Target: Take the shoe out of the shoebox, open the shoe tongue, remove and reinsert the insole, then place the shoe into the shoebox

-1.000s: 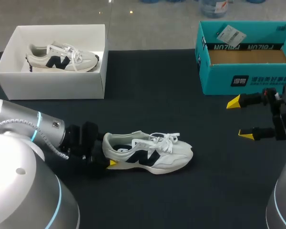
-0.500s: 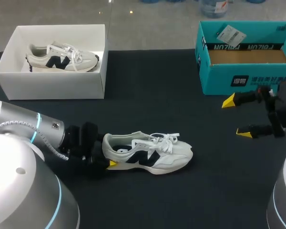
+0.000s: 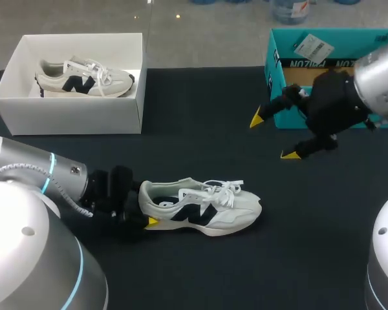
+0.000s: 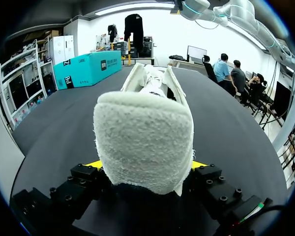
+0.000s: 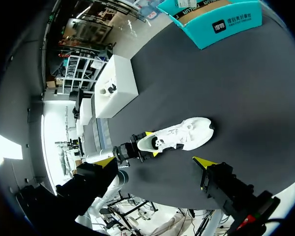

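Shoe (image 3: 200, 206): stands upright on its sole on the dark bench (image 3: 207, 129), in the near middle. The heel points to the robot's left and the toe to its right. The laces lie loose over the tongue. It is out of any box.

Left pincer (image 4: 146, 166): gripping the shoe at the heel. The left wrist view shows a yellow tip pressed against each side of the heel counter. The left arm (image 3: 58, 171) comes in low from the near left corner.

Right pincer (image 3: 273, 136): fingers spread wide, with nothing between them. It hangs above the bench just in front of the near-left corner of the teal box (image 3: 343, 45), well apart from the shoe. The right arm covers part of that box's front wall.

White shoebox (image 3: 71, 113): at the far left edge of the bench, open-topped. A second shoe (image 3: 84, 77) lies inside it.

Teal box: at the far right edge, with its open side up.

Open room: bare bench runs between the two boxes. More bare bench lies from the shoe's toe to the right edge, and between the shoe and both boxes.
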`<state>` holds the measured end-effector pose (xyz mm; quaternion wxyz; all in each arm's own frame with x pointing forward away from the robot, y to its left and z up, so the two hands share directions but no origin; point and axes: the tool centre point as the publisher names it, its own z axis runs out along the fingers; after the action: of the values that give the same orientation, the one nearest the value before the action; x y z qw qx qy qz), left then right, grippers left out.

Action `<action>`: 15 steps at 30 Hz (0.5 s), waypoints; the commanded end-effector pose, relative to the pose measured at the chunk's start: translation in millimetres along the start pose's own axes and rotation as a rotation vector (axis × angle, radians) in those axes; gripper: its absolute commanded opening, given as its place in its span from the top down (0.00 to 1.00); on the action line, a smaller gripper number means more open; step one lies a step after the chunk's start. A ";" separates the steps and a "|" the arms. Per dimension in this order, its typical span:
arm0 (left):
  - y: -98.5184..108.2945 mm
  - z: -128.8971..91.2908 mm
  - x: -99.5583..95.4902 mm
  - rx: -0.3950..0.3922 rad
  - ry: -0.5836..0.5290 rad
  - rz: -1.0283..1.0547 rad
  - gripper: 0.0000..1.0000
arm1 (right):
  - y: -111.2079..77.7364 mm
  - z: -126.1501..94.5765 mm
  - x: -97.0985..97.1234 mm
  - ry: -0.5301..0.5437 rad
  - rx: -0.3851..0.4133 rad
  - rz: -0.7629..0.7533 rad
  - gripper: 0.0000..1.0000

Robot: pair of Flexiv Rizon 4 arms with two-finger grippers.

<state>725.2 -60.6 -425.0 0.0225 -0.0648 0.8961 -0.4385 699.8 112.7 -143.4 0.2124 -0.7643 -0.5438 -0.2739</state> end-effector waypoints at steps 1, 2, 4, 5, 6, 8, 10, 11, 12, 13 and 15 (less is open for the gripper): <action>1.6 0.3 1.5 -0.001 -0.003 0.000 1.00 | 23.2 68.9 36.8 -0.212 0.052 -0.021 0.00; 1.6 0.3 1.5 -0.001 -0.003 0.000 1.00 | 22.3 70.7 37.7 -0.246 0.049 -0.029 0.00; 1.6 0.3 1.5 -0.001 -0.003 0.000 1.00 | 20.0 74.1 38.9 -0.308 0.046 -0.042 0.00; 1.6 0.3 1.5 -0.001 -0.003 0.000 1.00 | 19.1 75.0 38.9 -0.324 0.048 -0.045 0.00; 1.6 0.3 1.5 -0.001 -0.003 0.000 1.00 | 17.7 76.7 38.3 -0.354 0.045 -0.049 0.00; 1.6 0.3 1.5 -0.001 -0.003 0.000 1.00 | 12.2 79.9 38.4 -0.431 0.027 -0.061 0.00; 1.6 0.3 1.5 -0.001 -0.003 0.000 1.00 | 8.8 81.6 37.8 -0.462 0.013 -0.058 0.00; 1.6 0.3 1.5 -0.001 -0.003 0.000 1.00 | 5.6 82.2 36.9 -0.464 -0.014 -0.035 0.00; 1.6 0.3 1.5 -0.001 -0.003 0.000 1.00 | 3.1 82.0 35.3 -0.469 -0.035 -0.006 0.00; 1.6 0.3 1.5 -0.001 -0.003 0.000 1.00 | 1.3 81.5 33.6 -0.467 -0.053 0.026 0.00; 1.6 0.3 1.5 -0.001 -0.003 0.000 1.00 | 1.3 81.5 33.6 -0.467 -0.053 0.026 0.00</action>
<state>725.1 -60.5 -424.9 0.0226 -0.0648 0.8961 -0.4385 726.6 168.1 -173.1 0.1383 -0.8013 -0.5541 -0.1783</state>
